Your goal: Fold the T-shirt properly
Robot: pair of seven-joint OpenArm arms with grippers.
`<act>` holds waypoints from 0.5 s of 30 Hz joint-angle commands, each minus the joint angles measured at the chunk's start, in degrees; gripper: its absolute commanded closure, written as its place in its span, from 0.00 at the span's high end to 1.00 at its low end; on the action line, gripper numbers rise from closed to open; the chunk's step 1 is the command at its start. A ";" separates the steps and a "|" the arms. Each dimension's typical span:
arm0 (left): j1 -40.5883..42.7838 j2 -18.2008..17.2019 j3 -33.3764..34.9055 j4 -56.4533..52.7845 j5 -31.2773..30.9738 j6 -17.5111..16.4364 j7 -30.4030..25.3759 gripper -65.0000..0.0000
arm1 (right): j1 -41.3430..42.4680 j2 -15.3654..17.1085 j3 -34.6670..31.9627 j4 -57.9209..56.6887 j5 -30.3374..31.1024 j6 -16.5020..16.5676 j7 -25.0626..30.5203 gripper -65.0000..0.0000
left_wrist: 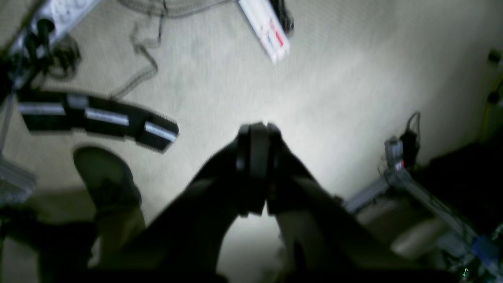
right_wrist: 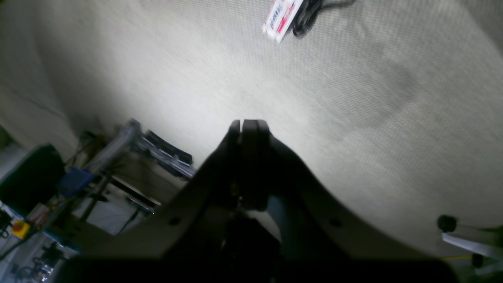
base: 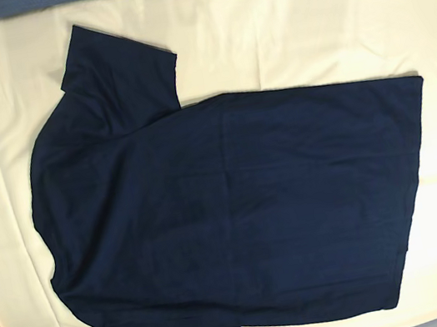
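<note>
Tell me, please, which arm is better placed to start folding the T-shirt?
Probably the left, though only by side: the T-shirt has its spread sleeve on the base view's left, the left arm's side. Neither arm shows there; left gripper and right gripper look shut above carpet.

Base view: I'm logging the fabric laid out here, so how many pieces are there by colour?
Black short-sleeved fabric T-shirt: 1
Pale yellow cloth spread beneath it: 1
Total: 2
</note>
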 commanded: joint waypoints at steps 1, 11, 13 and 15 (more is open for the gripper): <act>2.27 -1.86 0.15 3.61 0.04 0.24 0.13 0.00 | -2.54 0.59 -0.07 3.78 0.44 -0.11 -0.20 0.00; 15.85 -17.40 0.09 33.27 15.32 12.52 3.52 0.00 | -20.28 11.21 0.07 37.90 -4.46 -8.15 -0.96 0.00; 17.90 -19.87 0.09 37.66 19.23 14.40 4.74 0.00 | -22.64 13.05 0.07 42.49 -7.78 -11.08 -0.96 0.00; 19.30 -21.84 0.09 41.75 22.97 16.02 6.69 0.00 | -24.13 14.82 0.11 46.07 -10.91 -13.86 -0.96 0.00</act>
